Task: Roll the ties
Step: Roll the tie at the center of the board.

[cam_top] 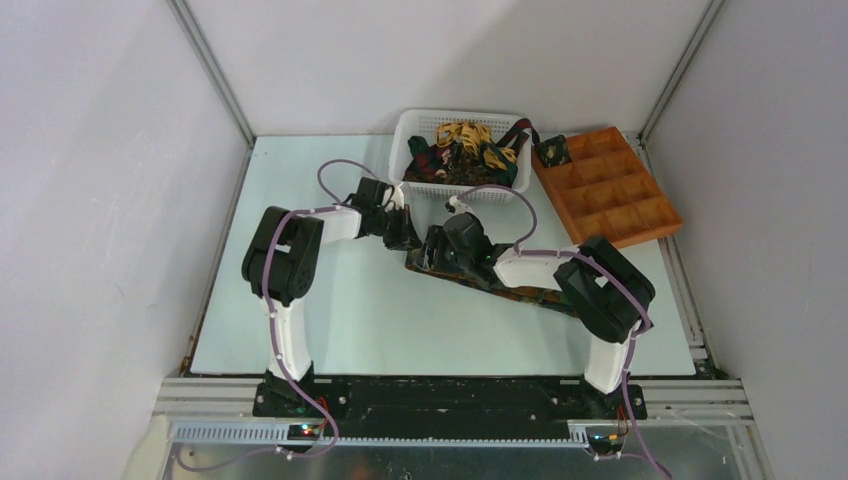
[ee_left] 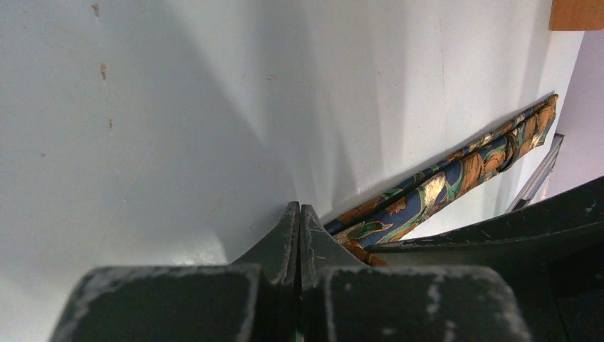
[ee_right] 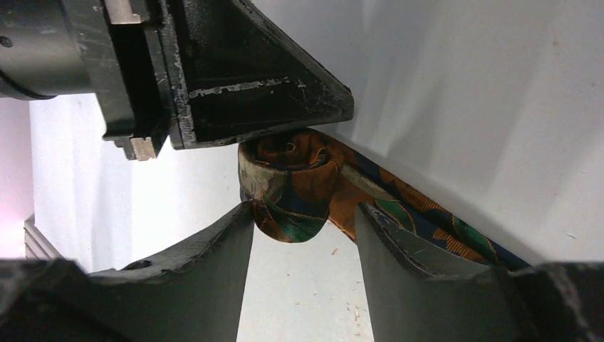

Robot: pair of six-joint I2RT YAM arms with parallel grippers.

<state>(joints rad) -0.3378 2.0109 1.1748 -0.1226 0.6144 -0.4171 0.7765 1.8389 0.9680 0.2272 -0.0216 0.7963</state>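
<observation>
Tie (ee_left: 456,171) lies diagonally mid-table (cam_top: 350,320), its left end rolled into a coil (ee_right: 292,189). Left gripper (ee_left: 300,214) is fully closed, tips pressed together, right at the coil. Right gripper (ee_right: 303,210) has its jaws apart, straddling the coil, not clamped. More ties (cam_top: 465,150) are heaped in the basket (cam_top: 405,140) at the far edge. Tray (cam_top: 640,215) is in the far-right corner.

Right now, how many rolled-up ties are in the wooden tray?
1. A small dark coil sits in the far-left corner compartment of the tray, beside the basket. No other shows there, and none seems hidden.
</observation>
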